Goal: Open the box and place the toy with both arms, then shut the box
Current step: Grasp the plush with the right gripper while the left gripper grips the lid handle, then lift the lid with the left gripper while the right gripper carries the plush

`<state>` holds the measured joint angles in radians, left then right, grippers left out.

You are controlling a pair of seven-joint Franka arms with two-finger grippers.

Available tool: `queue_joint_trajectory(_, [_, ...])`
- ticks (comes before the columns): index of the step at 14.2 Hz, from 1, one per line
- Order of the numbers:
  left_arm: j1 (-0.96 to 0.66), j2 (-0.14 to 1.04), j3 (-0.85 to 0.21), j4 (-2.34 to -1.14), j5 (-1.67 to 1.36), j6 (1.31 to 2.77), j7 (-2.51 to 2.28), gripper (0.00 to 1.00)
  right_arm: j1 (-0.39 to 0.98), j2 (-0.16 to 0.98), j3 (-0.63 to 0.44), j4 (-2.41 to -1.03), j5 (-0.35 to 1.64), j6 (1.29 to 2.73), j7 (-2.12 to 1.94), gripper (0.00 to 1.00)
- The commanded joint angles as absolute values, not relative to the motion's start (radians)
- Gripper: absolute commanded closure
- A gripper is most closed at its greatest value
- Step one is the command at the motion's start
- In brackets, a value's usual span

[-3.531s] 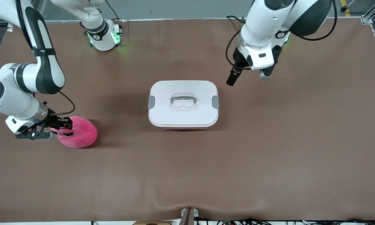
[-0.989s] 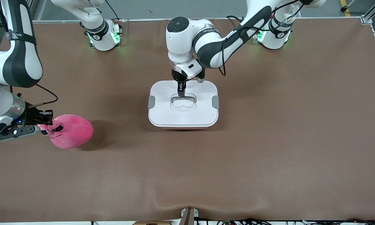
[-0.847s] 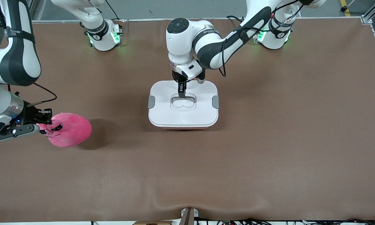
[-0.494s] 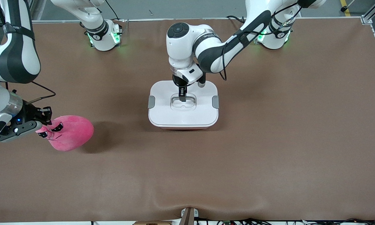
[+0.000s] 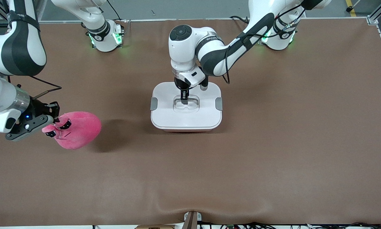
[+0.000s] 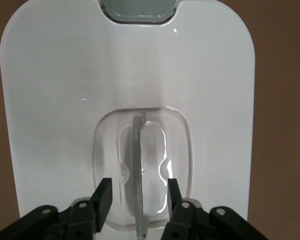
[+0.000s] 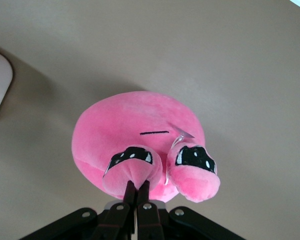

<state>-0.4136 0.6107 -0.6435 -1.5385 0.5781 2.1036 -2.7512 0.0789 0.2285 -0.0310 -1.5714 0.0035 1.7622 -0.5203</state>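
I am looking at the brown table (image 5: pixel 273 143), which is spanning the whole front view, with both arms working over it. The left arm (image 5: pixel 215 54) is reaching in from its base at the top and bending down over the middle of the table. The right arm (image 5: pixel 15 57) is hanging over its own end of the table.

The box (image 5: pixel 186 114) is sitting in the middle of the table with its white lid (image 5: pixel 165 95) on and its grey side latches (image 5: pixel 153 103) lying flat against the ends. The toy (image 5: pixel 74 129) is hanging off the table at the right arm's end, casting a shadow on the surface below it, well apart from the box.

The left gripper (image 6: pixel 137 197) is pointing straight down into the lid's recessed centre, and I am seeing its fingers (image 6: pixel 103 194) standing partly open on either side of the clear handle (image 6: pixel 137 165), with a gap showing on each side, so they are not gripping it.

The right gripper (image 7: pixel 137 190) is pinching the toy by a fold of plush near its sleepy black eyes (image 7: pixel 194 156), its fingers pressed tightly together.
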Motion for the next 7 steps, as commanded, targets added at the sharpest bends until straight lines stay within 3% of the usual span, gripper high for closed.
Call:
queue_joint_trajectory(1, [-0.434,0.638,-0.640,-1.509,0.627,2.112,-2.887,0.56,0.124,0.219,-0.035,-1.552,0.015,1.747,-0.548,1.00])
queue_joint_trajectory(7, [-0.433,0.640,-0.640,-1.509,0.627,2.112,-2.887,0.71,0.204,0.222,-0.035,-1.551,0.017,1.750,-0.545,1.00])
